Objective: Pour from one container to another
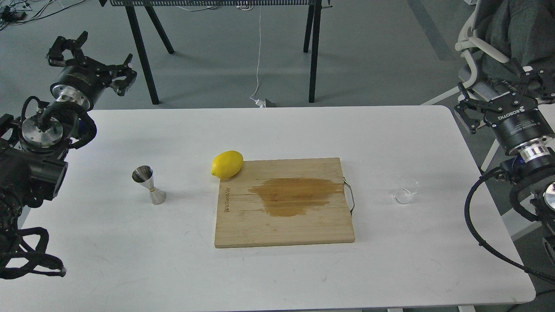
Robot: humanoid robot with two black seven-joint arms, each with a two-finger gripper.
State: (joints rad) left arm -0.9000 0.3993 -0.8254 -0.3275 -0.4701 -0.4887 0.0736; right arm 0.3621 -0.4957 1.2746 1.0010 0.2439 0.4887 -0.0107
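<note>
The small clear glass cup (406, 193) stands on the white table (277, 268) at the right, past the cutting board's metal handle. Far to the left the steel jigger (148, 185) stands upright, tilted slightly in view. My left gripper (92, 57) hangs open over the table's far left corner, well behind the jigger and holding nothing. Near the far right edge my right gripper (501, 96) is open too, behind and to the right of the cup, and empty.
A bamboo cutting board (284, 225) with a dark wet stain lies at the table's centre. A yellow lemon (226, 164) rests at its far left corner. Black frame legs (313, 52) and an office chair (481, 47) stand beyond the table.
</note>
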